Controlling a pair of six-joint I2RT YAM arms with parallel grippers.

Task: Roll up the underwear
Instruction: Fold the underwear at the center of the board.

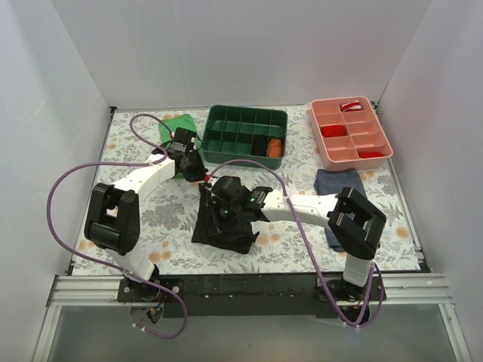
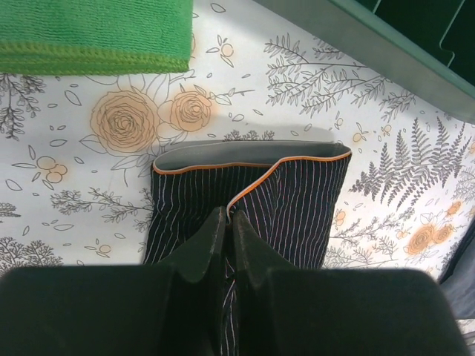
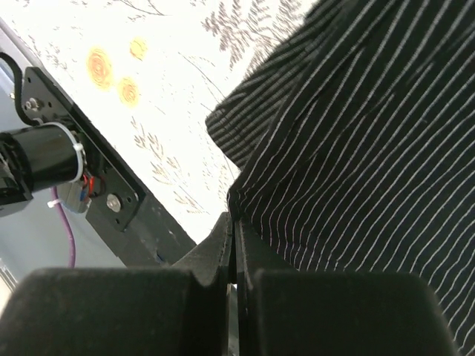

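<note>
Currently the underwear (image 1: pixel 224 226) is held up off the desk (image 1: pixel 173 219), just nearside of the green tray (image 1: pixel 249 110). Left gripper (image 2: pixel 227 222) pinches its striped fabric near the tray-side waistband. Right gripper (image 3: pixel 232 226) is clamped on a fabric edge.

underwear (image 2: pixel 297 200): black, pale pinstripes | waistband (image 2: pixel 223 154): grey | cloth (image 2: pixel 89 30): green | table (image 2: pixel 111 148): floral
</note>
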